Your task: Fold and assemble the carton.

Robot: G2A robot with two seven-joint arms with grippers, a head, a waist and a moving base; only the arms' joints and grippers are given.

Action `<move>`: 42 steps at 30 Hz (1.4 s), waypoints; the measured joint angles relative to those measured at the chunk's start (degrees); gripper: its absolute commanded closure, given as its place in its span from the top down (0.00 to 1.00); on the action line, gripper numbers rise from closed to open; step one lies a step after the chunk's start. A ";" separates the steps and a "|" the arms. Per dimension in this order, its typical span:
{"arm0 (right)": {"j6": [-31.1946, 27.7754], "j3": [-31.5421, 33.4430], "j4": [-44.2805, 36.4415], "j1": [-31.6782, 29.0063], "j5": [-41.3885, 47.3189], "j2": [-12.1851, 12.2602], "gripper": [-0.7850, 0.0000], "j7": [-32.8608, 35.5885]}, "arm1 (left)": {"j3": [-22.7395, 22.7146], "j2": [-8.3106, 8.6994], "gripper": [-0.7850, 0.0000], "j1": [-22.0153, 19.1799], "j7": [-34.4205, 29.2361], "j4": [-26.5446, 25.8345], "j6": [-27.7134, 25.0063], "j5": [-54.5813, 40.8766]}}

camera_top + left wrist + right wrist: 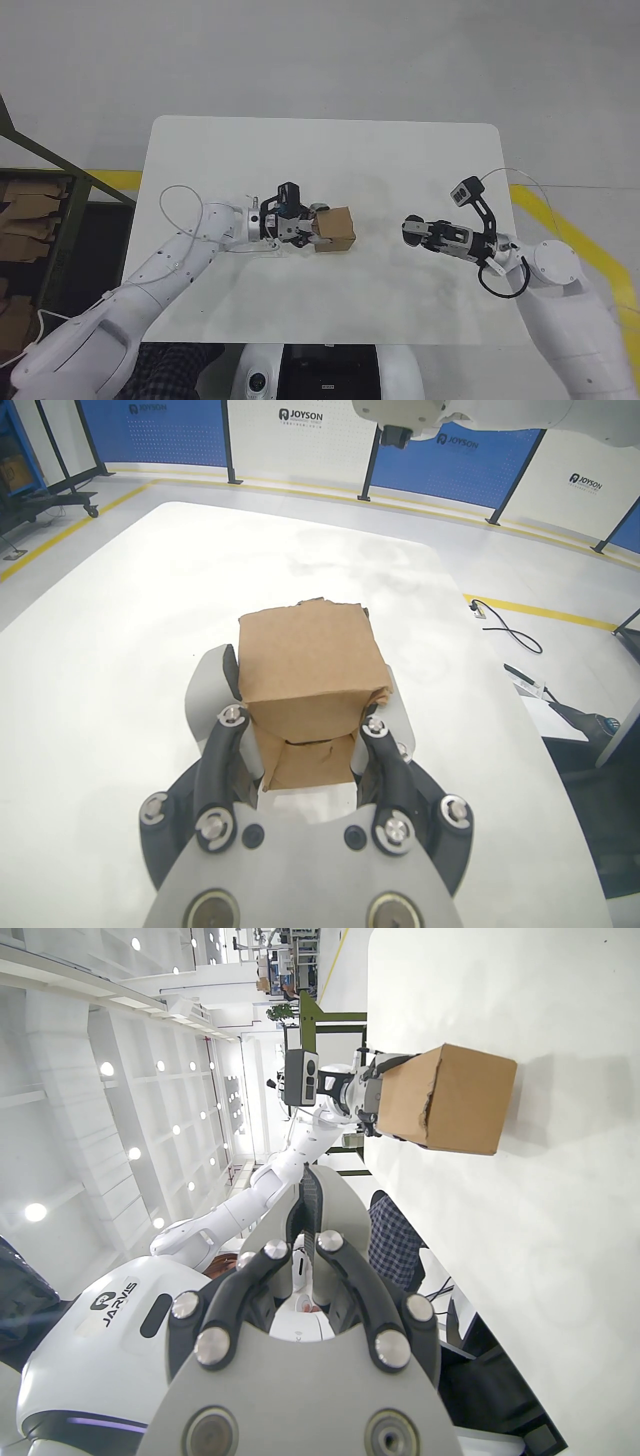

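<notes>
Holding the cardboard carton by its open flap end in your left gripper, right gripper clenched empty well apart, you probably set the carton down next.

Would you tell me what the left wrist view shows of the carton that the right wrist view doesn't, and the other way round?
Left wrist view: the carton's near end, held in the left gripper, with its flaps folded in and a dark gap between them. Right wrist view: a ragged tear along one edge of the carton, and the right gripper, shut and empty. Both: the brown carton above the white table, gripped at one end by the left gripper.
</notes>
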 measured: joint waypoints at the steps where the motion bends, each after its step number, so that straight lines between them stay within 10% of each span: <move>1: -0.03 -0.18 0.14 0.14 0.03 -0.03 0.00 0.01 | -0.03 -0.03 0.90 0.08 -0.02 0.23 0.03 0.09; 27: -3.35 -4.19 14.40 10.07 -2.50 -1.43 0.13 -6.53 | -14.33 2.90 1.00 3.22 1.94 -1.24 4.70 -6.99; 42: -13.36 2.19 22.38 13.03 -13.82 -0.89 0.36 -24.58 | -25.04 3.74 1.00 5.49 -16.32 -2.47 10.97 -30.49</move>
